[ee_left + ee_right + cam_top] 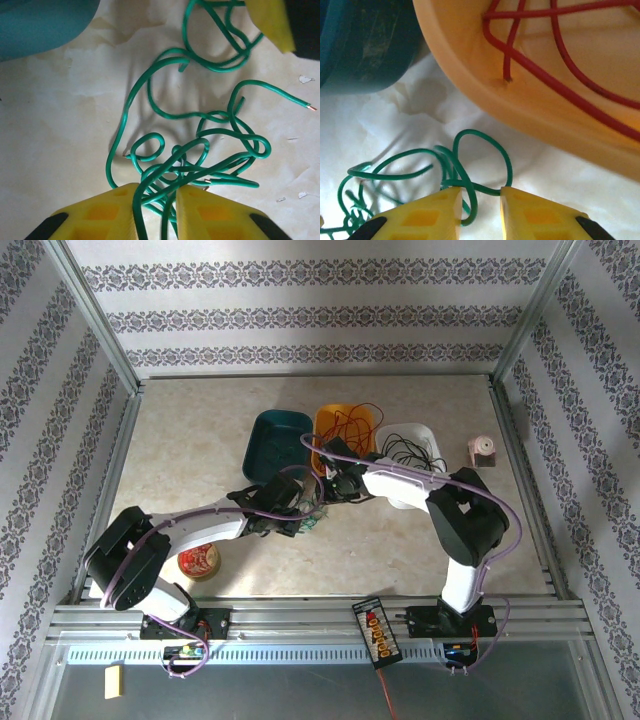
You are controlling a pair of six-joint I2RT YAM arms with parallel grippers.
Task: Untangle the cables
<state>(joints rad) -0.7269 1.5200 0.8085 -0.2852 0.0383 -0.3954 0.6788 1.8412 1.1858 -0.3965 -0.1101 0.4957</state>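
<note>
- While the green cable (190, 172) lies knotted on the mottled beige table (200, 440), thin, springy and looped over itself, it looks like the last one unsorted.
- Left gripper (156, 189): yellow fingers drawn in around a bundle of its strands; I cannot tell whether they pinch.
- Right gripper (481, 192): a narrow gap, wider than the single green loop crossing it.
- Beyond: a glossy teal bin (275, 445), an orange bin (530, 100) holding the red cable (555, 82), and a white bin (425, 432) holding the black cable (405, 452); those two seem done.

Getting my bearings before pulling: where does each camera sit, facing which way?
Top external: above, behind the bases, looking down on the table; both arms show.
Left wrist: on the left arm, facing past its yellow fingers at the green cable.
Right wrist: likewise; own fingers, green cable, orange bin.
Shared: both wrists see green cable, teal bin.
</note>
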